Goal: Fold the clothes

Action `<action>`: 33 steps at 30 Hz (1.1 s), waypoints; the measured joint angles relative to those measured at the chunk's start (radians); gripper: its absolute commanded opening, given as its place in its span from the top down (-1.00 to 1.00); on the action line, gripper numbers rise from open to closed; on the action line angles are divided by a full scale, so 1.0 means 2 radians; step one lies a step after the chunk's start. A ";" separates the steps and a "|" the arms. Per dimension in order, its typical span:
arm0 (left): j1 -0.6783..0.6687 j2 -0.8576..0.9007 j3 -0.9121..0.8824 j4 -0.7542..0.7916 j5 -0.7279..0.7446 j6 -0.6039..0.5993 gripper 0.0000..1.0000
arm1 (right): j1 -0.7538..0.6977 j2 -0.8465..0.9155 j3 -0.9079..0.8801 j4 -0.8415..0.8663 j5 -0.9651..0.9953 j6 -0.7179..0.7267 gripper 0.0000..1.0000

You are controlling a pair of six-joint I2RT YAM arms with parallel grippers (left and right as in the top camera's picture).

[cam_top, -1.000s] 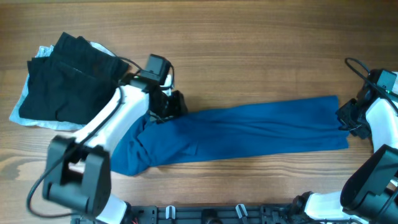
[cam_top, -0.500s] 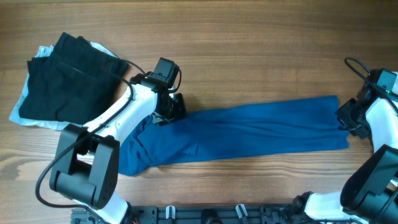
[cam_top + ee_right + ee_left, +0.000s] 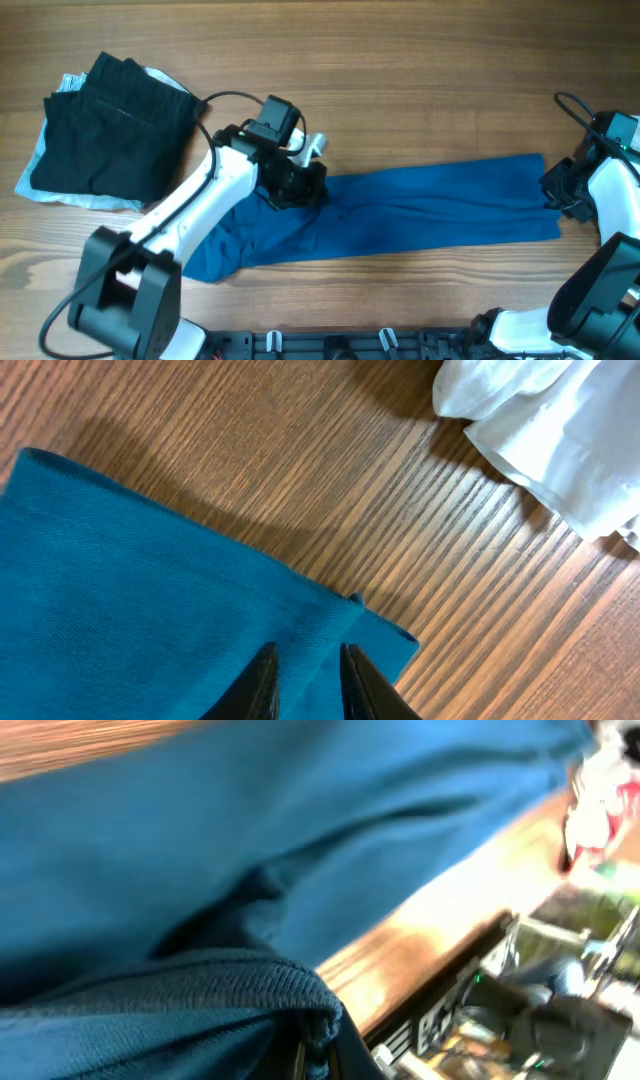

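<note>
Rightward slides the left gripper (image 3: pixel 298 186) overhead, now clamped on the blue garment (image 3: pixel 420 208), which lies stretched across the table (image 3: pixel 420 80). Left wrist: cloth bunched in closed jaws. Right wrist: the right gripper (image 3: pixel 306 657) hovers empty over the far corner. Best to grip that corner, then lift both ends evenly, keeping it taut.

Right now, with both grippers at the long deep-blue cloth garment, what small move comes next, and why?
Probably lift the left gripper slightly: it is shut on a bunched fold of the deep-blue garment, the right gripper hovers empty over the far end, and the cloth lies slack on the wooden table.
</note>
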 measured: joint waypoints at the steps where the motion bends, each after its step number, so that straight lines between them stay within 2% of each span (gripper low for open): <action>1: -0.006 -0.004 0.000 0.000 0.001 0.011 0.92 | 0.000 0.000 0.000 0.000 0.000 0.000 0.58; 7: -0.058 -0.005 0.000 0.021 -0.010 0.035 0.90 | 0.000 0.000 0.000 0.000 0.000 0.000 0.57; 10: -0.089 -0.004 0.000 0.023 -0.057 0.024 0.68 | 0.000 0.000 0.000 0.000 0.000 0.000 0.58; 11: -0.092 -0.004 0.000 0.023 -0.074 0.018 0.32 | 0.000 0.000 0.000 0.000 0.000 0.000 0.58; 12: -0.094 -0.004 0.000 0.023 -0.089 0.013 0.07 | 0.000 0.000 0.000 0.000 0.000 0.000 0.59; 16: -0.094 -0.004 0.000 0.023 -0.134 -0.001 0.17 | 0.000 0.000 0.000 0.000 0.000 0.000 0.60; 21: -0.094 -0.004 0.000 0.012 -0.147 -0.012 0.85 | 0.000 0.000 0.000 0.000 -0.001 0.000 0.58; 22: -0.094 -0.004 0.000 -0.005 -0.153 -0.018 0.92 | 0.000 0.000 0.000 0.000 -0.002 0.000 0.58; 28: -0.094 -0.004 -0.002 -0.124 -0.274 -0.142 0.92 | 0.000 0.000 0.000 0.000 -0.004 0.000 0.58; 33: -0.092 -0.004 -0.038 -0.107 -0.339 -0.220 0.91 | 0.000 0.000 0.000 0.001 -0.008 0.000 0.58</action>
